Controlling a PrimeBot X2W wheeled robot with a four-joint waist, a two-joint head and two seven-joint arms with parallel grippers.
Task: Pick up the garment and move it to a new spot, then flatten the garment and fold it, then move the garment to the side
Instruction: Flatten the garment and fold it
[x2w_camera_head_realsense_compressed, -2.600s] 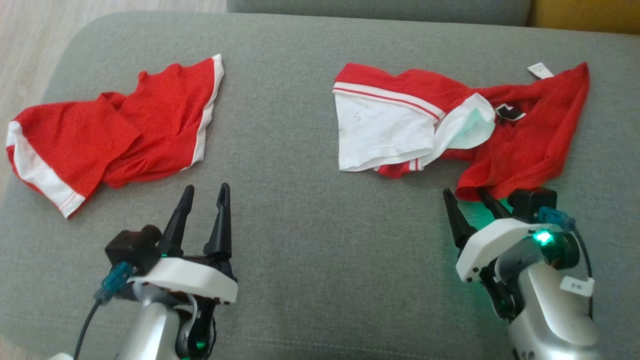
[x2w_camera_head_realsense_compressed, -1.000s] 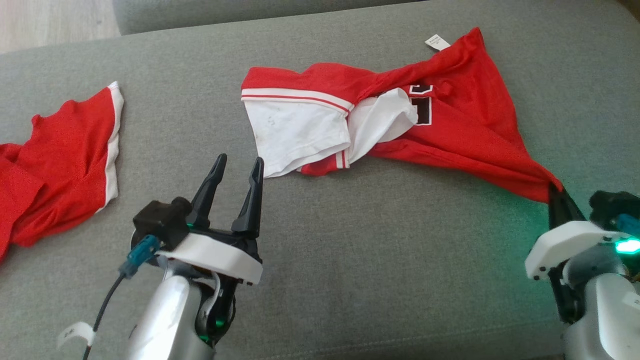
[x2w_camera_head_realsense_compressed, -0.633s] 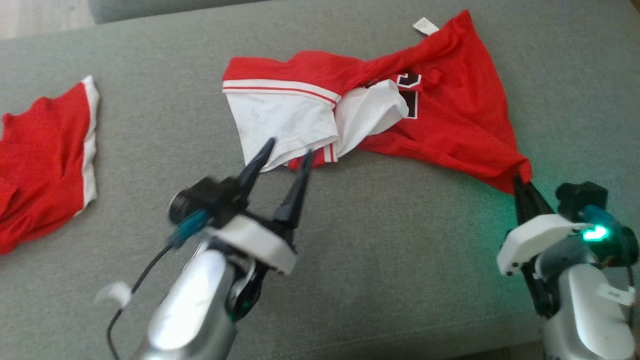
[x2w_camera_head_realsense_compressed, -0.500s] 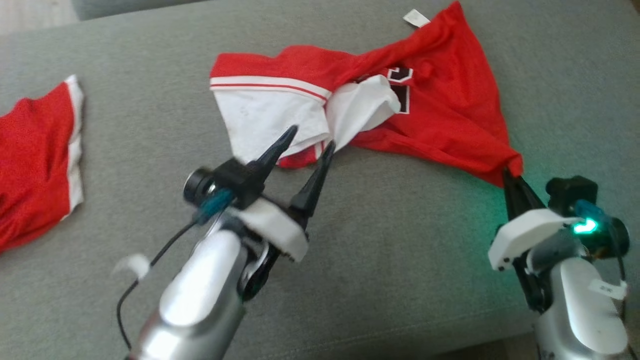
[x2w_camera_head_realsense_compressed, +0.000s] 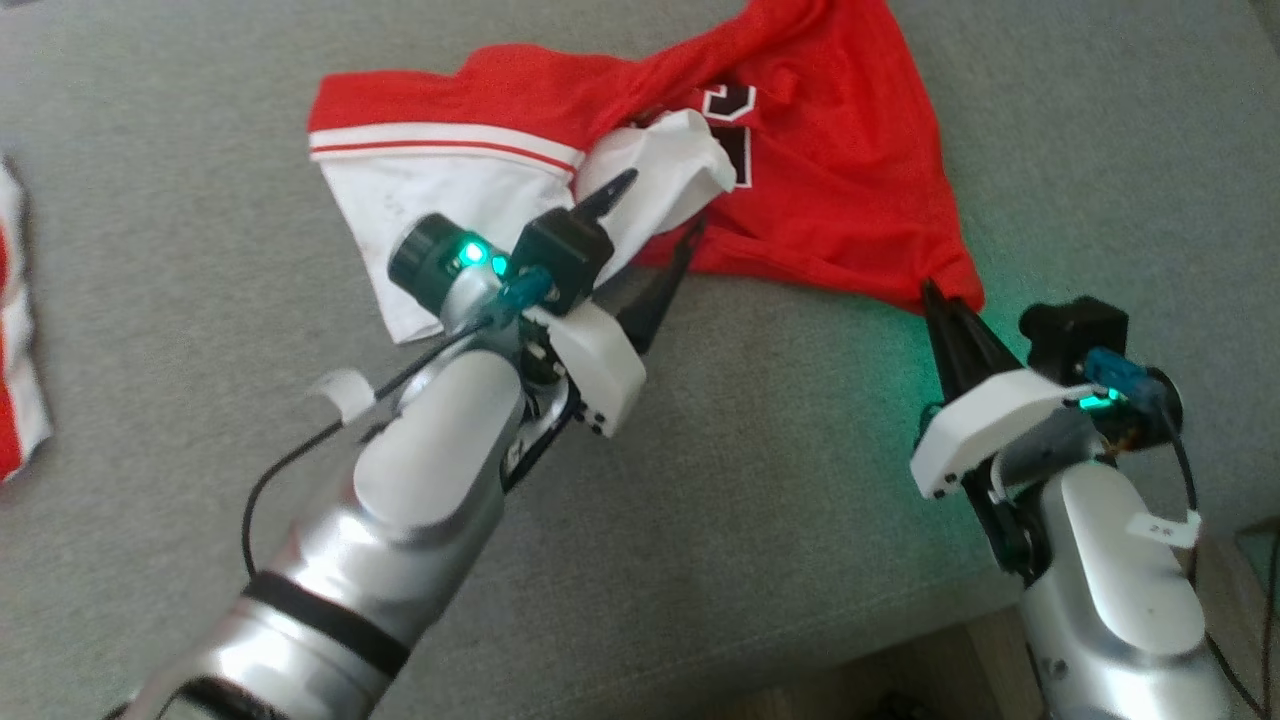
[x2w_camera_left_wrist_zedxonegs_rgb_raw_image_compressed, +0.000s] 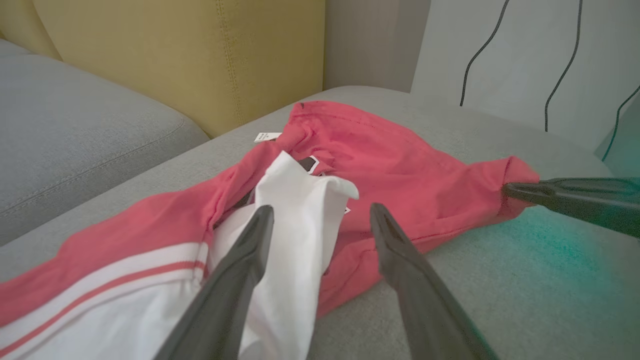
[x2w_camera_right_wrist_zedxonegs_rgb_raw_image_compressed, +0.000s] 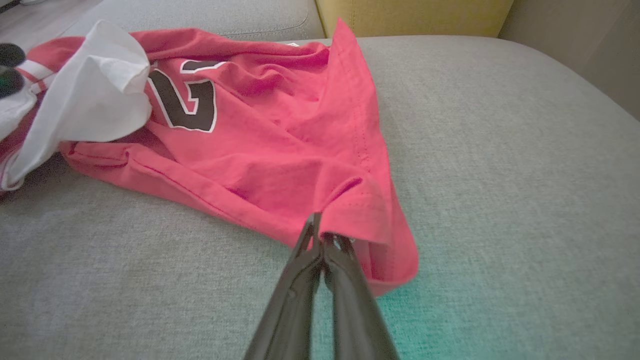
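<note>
Across the upper middle of the head view, the red and white jersey (x2w_camera_head_realsense_compressed: 830, 150) is lying crumpled on the grey sofa seat (x2w_camera_head_realsense_compressed: 780, 450). At lower right, the right gripper (x2w_camera_head_realsense_compressed: 932, 292) is pinching the jersey's red corner, jaws pressed together on the fabric. At centre, the left gripper (x2w_camera_head_realsense_compressed: 662, 207) is hovering with jaws spread over the white flap (x2w_camera_left_wrist_zedxonegs_rgb_raw_image_compressed: 305, 200) beside the black number (x2w_camera_right_wrist_zedxonegs_rgb_raw_image_compressed: 182, 100). At the far left edge, another red and white garment (x2w_camera_head_realsense_compressed: 15, 330) is lying well apart.
</note>
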